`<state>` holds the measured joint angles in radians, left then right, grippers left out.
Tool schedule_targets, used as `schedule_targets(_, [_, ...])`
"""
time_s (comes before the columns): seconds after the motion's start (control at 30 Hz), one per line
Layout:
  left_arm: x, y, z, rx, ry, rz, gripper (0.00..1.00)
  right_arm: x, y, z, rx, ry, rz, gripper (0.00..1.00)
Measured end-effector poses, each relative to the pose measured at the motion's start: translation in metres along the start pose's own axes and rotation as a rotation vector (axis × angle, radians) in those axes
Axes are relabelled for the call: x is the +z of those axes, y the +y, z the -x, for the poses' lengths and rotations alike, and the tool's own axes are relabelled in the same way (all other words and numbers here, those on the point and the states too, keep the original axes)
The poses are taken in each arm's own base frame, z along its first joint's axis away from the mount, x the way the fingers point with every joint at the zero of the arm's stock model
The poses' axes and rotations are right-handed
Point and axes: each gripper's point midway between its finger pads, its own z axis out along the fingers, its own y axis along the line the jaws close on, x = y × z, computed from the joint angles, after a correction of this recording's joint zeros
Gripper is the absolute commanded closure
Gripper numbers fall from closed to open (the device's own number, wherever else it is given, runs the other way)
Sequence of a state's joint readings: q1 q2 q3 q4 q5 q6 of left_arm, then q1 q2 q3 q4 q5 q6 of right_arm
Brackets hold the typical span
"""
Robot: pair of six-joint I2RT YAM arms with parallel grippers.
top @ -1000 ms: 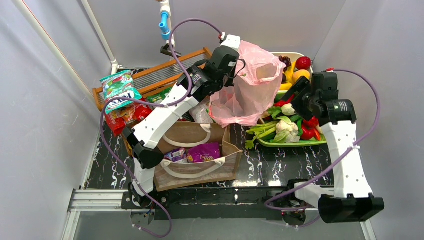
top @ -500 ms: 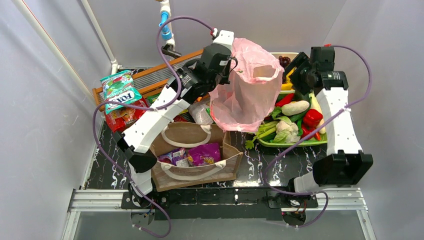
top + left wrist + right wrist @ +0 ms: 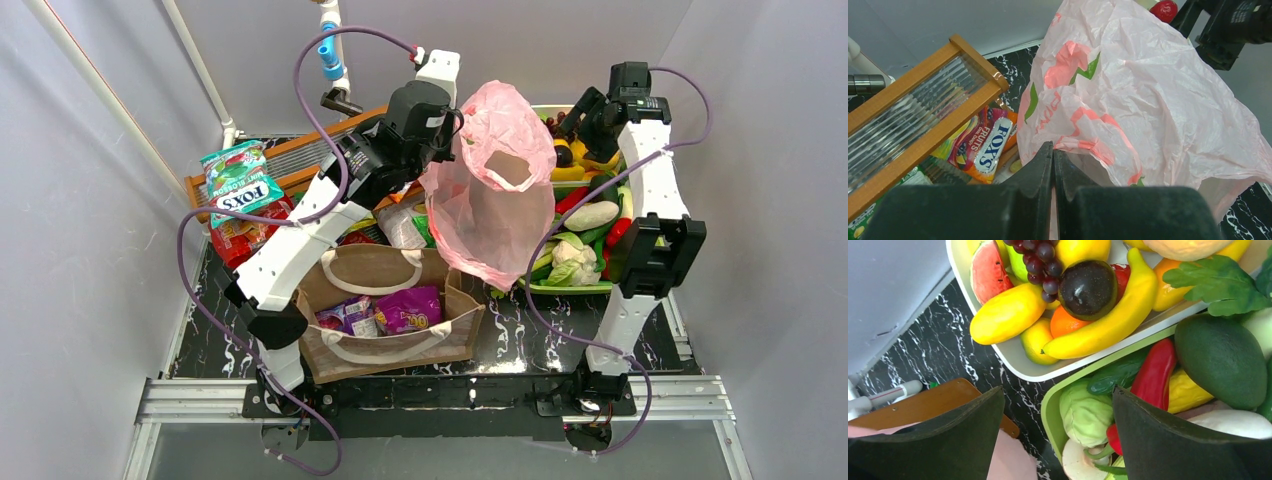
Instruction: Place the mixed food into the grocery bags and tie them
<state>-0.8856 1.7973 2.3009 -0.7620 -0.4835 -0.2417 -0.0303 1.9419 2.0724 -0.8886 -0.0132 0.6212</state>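
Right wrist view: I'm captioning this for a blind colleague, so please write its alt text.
The right gripper hangs open above two trays on a black marbled table. The white tray holds toy fruit, including a banana, grapes and a dark round fruit. The green tray holds vegetables, including a red pepper and a cabbage.

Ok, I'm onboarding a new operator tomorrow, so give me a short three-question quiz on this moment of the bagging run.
1. True or false: the left end effector is shut on the thin translucent pink plastic bag.
2. The right end effector is: A) open over the white plastic fruit tray; B) shut and empty; C) shut on the pink bag.
3. What colour is the largest glossy foil packet inside the boxy brown tote?
Key: 1 true; 2 A; 3 purple.
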Motion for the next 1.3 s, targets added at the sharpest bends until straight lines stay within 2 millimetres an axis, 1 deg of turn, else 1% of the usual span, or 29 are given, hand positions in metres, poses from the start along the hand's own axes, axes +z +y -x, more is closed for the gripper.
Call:
schedule_targets(0.1, [0.000, 0.000, 0.005, 0.011, -0.014, -0.001, 1.00, 0.015, -0.004, -0.006, -0.023, 0.039, -0.007, 0.11])
schedule_targets(0.23, [0.005, -0.001, 0.008, 0.031, -0.029, 0.001, 1.00, 0.029, -0.002, 0.002, -0.062, 0.045, 0.000, 0.09])
schedule_targets(0.37, [0.018, -0.004, 0.006, 0.060, -0.022, 0.008, 1.00, 0.038, -0.003, 0.007, -0.104, 0.039, -0.002, 0.08])
schedule_targets(0.53, [0.045, -0.009, -0.009, 0.096, 0.013, 0.021, 1.00, 0.046, -0.010, 0.006, -0.141, 0.046, -0.015, 0.07])
schedule_targets(0.63, [0.063, -0.010, -0.022, 0.115, 0.044, 0.031, 1.00, 0.059, -0.017, 0.003, -0.148, 0.068, -0.027, 0.07])
schedule_targets(0.77, [0.078, -0.008, -0.035, 0.134, 0.075, 0.045, 1.00, 0.084, -0.028, -0.006, -0.150, 0.115, -0.042, 0.06])
schedule_targets(0.83, [0.081, -0.005, -0.037, 0.136, 0.080, 0.052, 1.00, 0.095, -0.033, -0.010, -0.144, 0.136, -0.046, 0.06])
schedule_targets(0.97, [0.083, 0.004, -0.033, 0.126, 0.074, 0.067, 1.00, 0.107, -0.040, -0.015, -0.131, 0.165, -0.044, 0.05])
schedule_targets(1.13, [0.085, 0.010, -0.031, 0.118, 0.071, 0.078, 1.00, 0.110, -0.041, -0.016, -0.124, 0.175, -0.035, 0.07])
schedule_targets(1.3, [0.086, 0.010, -0.030, 0.111, 0.066, 0.079, 1.00, 0.114, -0.038, -0.014, -0.126, 0.169, -0.021, 0.09])
